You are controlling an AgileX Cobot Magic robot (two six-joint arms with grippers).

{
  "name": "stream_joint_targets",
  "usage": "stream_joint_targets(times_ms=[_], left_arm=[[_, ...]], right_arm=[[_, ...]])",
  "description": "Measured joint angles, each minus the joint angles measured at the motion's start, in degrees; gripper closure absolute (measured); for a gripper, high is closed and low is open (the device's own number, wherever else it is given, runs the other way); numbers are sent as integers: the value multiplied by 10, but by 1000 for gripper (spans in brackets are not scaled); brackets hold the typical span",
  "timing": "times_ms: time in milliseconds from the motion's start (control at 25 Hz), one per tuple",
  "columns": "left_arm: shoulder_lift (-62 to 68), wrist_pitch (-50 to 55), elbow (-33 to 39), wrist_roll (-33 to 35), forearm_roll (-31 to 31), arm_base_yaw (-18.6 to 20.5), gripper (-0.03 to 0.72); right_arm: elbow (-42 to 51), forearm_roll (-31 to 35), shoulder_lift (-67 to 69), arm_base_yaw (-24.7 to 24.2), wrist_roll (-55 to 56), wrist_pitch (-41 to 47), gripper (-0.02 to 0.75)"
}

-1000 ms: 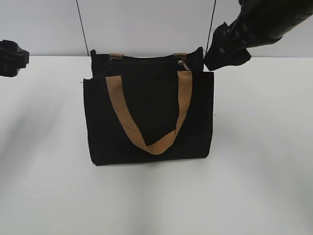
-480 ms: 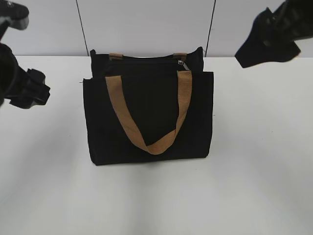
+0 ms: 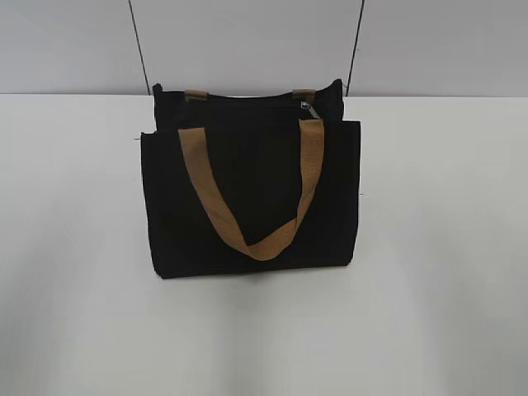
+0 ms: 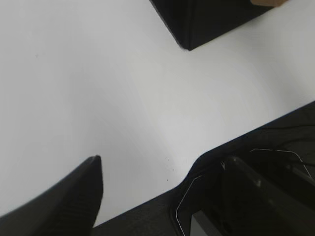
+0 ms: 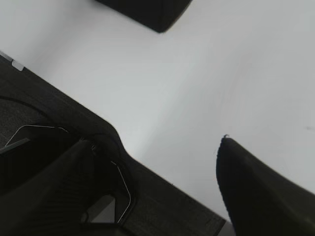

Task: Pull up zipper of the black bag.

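Clearly held wide apart, both sets of jaws, with nothing between them. Left gripper (image 4: 162, 191): one dark fingertip (image 4: 91, 179) at lower left, the other finger at lower right, only bare white table (image 4: 98, 88) in the gap. Right gripper (image 5: 157, 162): likewise spread, one fingertip (image 5: 236, 167) at right, gripping nothing, touching nothing.

Stood upright near the middle of the table, toward its far edge: the black bag (image 3: 252, 198), long axis running left to right, front panel facing the exterior camera. Ran along the top edge, same left-to-right line: the zipper (image 3: 247, 100), its silvery pull tab (image 3: 307, 104) sitting at the right end. Hung down the front in a loop: the tan handle (image 3: 256, 243).

Hovered above the tabletop, both arms, outside the exterior view, each wrist camera catching just one bag corner, well apart from the fingers.
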Motion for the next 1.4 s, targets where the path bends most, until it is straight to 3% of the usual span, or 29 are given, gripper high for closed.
stream_joint_targets(times_ms=[240,440,720,1160,1280,1400], left_arm=[[-183,5,98,27,-6,-1,120],[-280,-21,129,39,-11,-1,120],[-289,-24,131,47,-13,-1,120],[-289,-24,131,49,-15,2,140],[-289,-24,131,49,-15,36,157],[-294,-24,131,49,-15,106,169]], right_arm=[[83,-1,-172,0,28,38,149],[133,-22,-246,1,33,37,149],[179,-34,-249,1,34,-23,149],[180,-35,-247,0,34,-30,149],[180,-35,-256,-25,34,-30,149],[180,-35,-281,-86,34,-30,149]])
